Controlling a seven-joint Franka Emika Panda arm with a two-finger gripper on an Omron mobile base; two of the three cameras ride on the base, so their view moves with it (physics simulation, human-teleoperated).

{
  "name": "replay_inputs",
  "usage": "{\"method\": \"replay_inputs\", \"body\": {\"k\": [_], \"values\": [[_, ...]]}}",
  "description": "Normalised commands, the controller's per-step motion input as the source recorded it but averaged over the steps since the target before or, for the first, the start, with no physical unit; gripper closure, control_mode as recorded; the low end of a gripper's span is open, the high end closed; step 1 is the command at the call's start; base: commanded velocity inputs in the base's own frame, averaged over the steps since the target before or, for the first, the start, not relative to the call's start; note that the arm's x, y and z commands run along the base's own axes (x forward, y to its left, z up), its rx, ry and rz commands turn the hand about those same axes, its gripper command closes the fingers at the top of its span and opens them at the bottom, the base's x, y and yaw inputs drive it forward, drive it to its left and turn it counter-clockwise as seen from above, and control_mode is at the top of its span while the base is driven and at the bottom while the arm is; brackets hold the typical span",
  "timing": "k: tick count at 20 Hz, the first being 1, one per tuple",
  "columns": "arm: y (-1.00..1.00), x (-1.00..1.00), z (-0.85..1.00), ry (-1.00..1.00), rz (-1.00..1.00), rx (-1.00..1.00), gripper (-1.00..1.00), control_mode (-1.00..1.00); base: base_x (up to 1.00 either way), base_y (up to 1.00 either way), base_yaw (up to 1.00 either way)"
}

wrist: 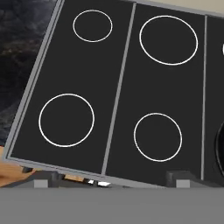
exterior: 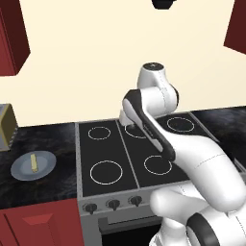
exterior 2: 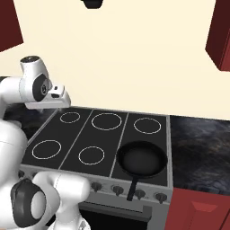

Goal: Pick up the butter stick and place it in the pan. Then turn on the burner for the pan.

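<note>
Left base view: the butter stick lies on a grey-blue plate on the counter left of the stove, well apart from the pan at the stove's front right burner. Nothing is done yet; pick, placement and knob all remain. The gripper hangs over the cooktop; I cannot tell its finger spread.

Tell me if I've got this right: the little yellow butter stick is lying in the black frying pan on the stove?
Not quite. The butter stick lies on the grey-blue round plate, on the counter left of the stove, as the left base view shows. The black pan on the stove holds nothing, as the right base view shows.
</note>
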Motion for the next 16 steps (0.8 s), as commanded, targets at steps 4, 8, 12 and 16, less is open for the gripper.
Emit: {"method": "replay_inputs", "body": {"k": [4, 8, 12, 16], "values": [[0.91, 0.68, -0.05, 0.05, 0.00, 0.04, -1.00, -1.00, 0.00, 0.00, 0.00], [0.90, 0.46, -0.28, 0.04, 0.00, 0.01, -1.00, -1.00, 0.00, 0.00, 0.00], [0.70, 0.04, -0.38, 0.12, 0.11, 0.00, -1.00, -1.00, 0.00, 0.00, 0.00], [0.81, 0.32, -0.34, 0.10, 0.05, 0.00, -1.00, -1.00, 0.00, 0.00, 0.00]]}}
